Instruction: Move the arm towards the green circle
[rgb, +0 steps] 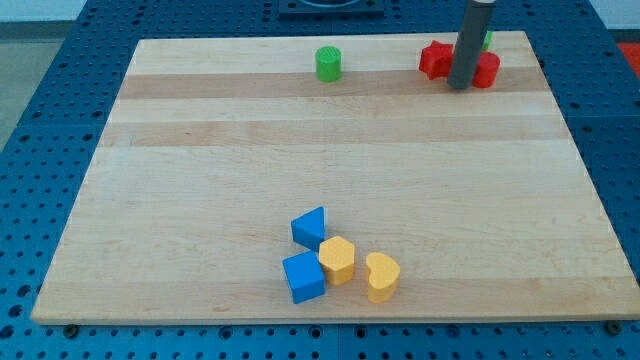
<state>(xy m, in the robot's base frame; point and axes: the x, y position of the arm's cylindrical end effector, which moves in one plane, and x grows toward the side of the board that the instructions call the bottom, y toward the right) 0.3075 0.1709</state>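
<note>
The green circle (328, 63) is a small green cylinder near the view's top edge of the wooden board (200, 180), a little right of centre. My tip (460, 86) is at the view's top right, well to the right of the green circle. The rod stands in front of a red block (434, 60) and another red block (487, 69), touching or nearly touching them. A bit of a green block (487, 41) shows behind the rod.
Near the view's bottom centre lies a tight cluster: a blue triangle-like block (310, 227), a blue cube (304, 277), a yellow hexagon-like block (338, 260) and a yellow heart-shaped block (382, 276). A blue pegboard (50, 120) surrounds the board.
</note>
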